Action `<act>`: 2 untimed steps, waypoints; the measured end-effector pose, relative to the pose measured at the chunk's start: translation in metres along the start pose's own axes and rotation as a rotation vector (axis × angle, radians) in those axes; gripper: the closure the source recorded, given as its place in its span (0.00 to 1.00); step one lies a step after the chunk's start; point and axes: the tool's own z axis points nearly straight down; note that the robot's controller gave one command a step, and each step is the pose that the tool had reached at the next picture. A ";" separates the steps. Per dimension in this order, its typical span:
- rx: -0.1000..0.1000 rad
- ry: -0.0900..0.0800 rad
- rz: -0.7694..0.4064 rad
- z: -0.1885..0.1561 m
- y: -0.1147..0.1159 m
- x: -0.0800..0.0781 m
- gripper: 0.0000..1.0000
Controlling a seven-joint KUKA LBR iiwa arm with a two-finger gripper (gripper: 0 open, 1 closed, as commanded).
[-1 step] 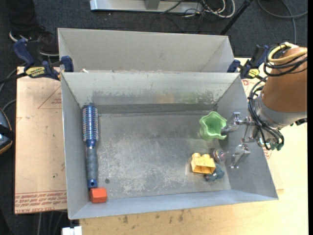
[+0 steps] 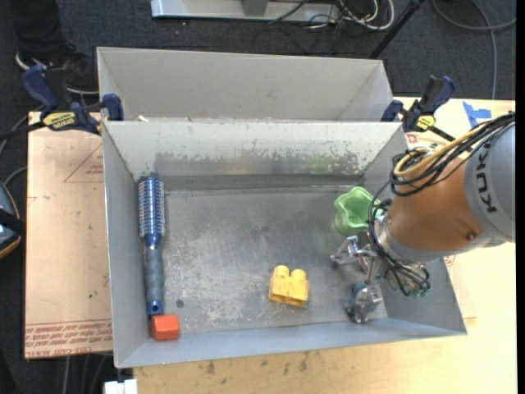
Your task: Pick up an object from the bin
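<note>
Jaws apart beside green cup [image 2: 354, 208], arm [image 2: 435, 216] lettered KU

txt: "KU", cut off | on: grey arm [image 2: 495, 179] | else: none legible

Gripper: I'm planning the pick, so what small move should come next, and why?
Probably a short shift toward the yellow block: the gripper is open, nothing between its fingers, at the bin's right, and the block lies alone to its left.

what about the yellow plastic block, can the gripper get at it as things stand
Probably yes: the yellow plastic block lies alone on bare floor beside the gripper, nothing between them; the green plastic cup sits clear.
</note>
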 end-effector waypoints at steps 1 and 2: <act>-0.002 0.010 -0.003 -0.001 0.000 0.002 1.00; -0.002 0.008 0.017 -0.121 0.004 -0.009 1.00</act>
